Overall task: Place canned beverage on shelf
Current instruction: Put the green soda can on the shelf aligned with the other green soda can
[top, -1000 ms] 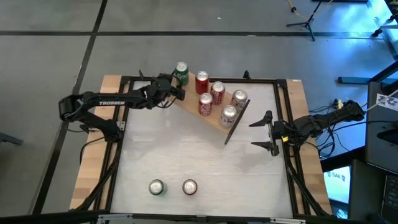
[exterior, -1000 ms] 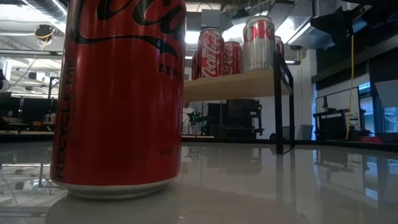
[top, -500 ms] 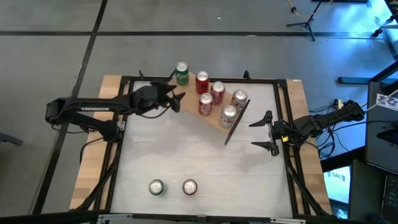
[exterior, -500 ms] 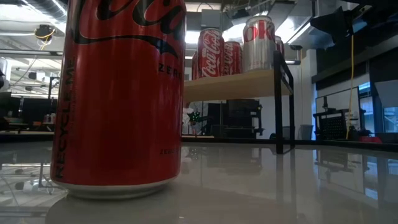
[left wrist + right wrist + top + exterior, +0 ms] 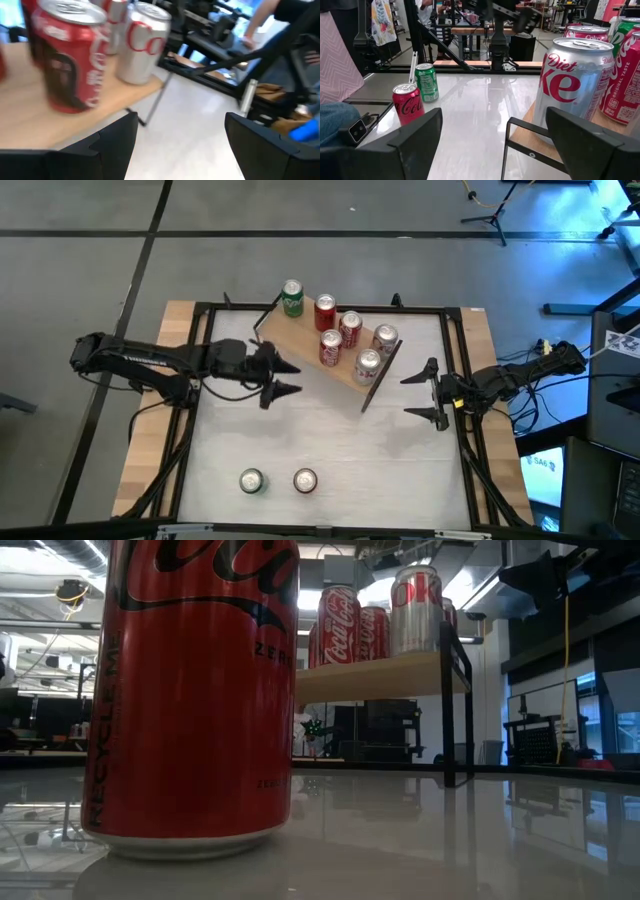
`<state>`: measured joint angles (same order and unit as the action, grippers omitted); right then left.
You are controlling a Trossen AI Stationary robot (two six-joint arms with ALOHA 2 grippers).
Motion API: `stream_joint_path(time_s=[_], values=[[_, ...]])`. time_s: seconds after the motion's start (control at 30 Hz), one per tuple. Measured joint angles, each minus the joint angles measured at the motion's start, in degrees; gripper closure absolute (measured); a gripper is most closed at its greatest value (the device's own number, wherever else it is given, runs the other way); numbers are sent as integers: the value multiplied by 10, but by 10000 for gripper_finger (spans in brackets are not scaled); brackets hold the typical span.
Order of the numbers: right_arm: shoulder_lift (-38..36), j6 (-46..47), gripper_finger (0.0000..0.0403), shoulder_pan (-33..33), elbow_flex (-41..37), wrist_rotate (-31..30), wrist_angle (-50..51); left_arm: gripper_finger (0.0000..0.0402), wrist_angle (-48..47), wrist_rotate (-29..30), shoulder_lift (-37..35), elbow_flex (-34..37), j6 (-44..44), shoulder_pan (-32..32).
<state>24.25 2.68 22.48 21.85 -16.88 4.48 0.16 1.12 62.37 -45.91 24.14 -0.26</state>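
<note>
The shelf (image 5: 330,345) sits diagonally at the far-centre of the table (image 5: 320,430), a light-wood board on thin black legs. Six cans stand on it: a green can (image 5: 291,297) at its far-left end, then a red can (image 5: 325,311), a second red can (image 5: 330,347) nearer the front edge, another red one (image 5: 350,328), and two silver diet cans (image 5: 385,339) (image 5: 368,366) towards the right end. In the low view the board shows from the side with red and silver cans on top.

Two more cans stand on the table near its front edge, well apart from the shelf — a green one (image 5: 251,480) on the left and a red zero can (image 5: 305,479) just beside it, which fills the left of the low view.

Left gripper (image 5: 283,378) hangs over the table just in front of the shelf's left end, fingers spread apart w/ nothing between them; its wrist cam looks past the fingers at the shelf's red and silver cans. Right gripper (image 5: 422,392) waits at the table's right side, near the shelf's right end — fingers parted, empty, pointing inwards. Right wrist view has a diet can close up on the shelf corner and the two front cans farther off.
</note>
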Motion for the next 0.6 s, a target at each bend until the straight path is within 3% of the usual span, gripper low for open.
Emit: stream_joint_path(time_s=[0.23, 0.4, 0.6], values=[[0, 0, 54, 0, 0, 0, -1, 99, 3, -38, 0, 0, 12, -46], [0, 0, 54, 0, 0, 0, -1, 68, 4, -42, 8, -1, 14, -71], [0, 0, 54, 0, 0, 0, -1, 41, 10, -88, 33, -1, 12, -96]])
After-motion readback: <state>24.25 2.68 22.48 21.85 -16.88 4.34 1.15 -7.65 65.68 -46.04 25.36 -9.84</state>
